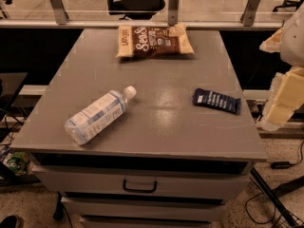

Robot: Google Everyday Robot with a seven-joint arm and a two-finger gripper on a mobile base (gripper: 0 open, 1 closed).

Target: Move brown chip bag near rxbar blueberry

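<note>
The brown chip bag (pixel 155 42) lies flat at the far edge of the grey cabinet top (pixel 161 122), its white lettering facing up. The rxbar blueberry (pixel 216 100), a small dark navy wrapper, lies flat on the right side of the top, well in front of the bag and to its right. My gripper (pixel 281 103) shows as cream-coloured parts at the right edge of the view, off the side of the cabinet, to the right of the bar and touching nothing.
A clear plastic water bottle (pixel 97 114) lies on its side at the front left, cap pointing to the back right. Drawers with a dark handle (pixel 139 186) sit below the top. An office chair (pixel 135 1) and railing posts stand behind the cabinet.
</note>
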